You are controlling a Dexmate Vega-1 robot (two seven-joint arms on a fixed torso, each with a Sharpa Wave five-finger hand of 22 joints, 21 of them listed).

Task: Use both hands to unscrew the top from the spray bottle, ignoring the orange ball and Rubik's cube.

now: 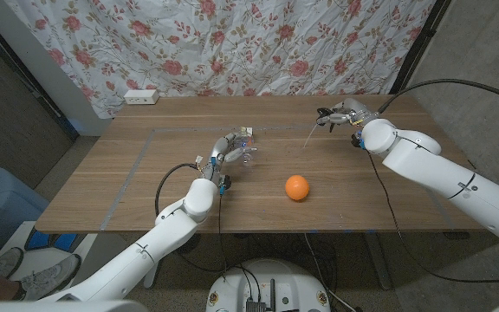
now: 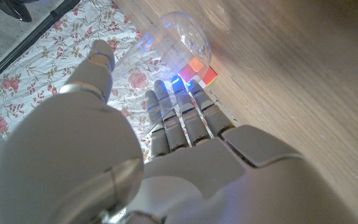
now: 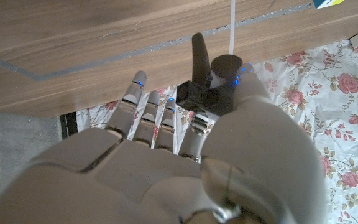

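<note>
Left robot hand [image 1: 224, 154]: grips clear bottle [image 1: 244, 152] upright, base toward bench | Right robot hand [image 1: 340, 116]: pinches black spray top [image 3: 205, 84], dip tube [image 1: 308, 134] slanting down to bench.

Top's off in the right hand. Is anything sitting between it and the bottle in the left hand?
Nothing visible lies between the spray top in the right hand and the bottle in the left hand. The orange ball lies nearer the front edge, off that line; the Rubik's cube sits close by the bottle.
</note>
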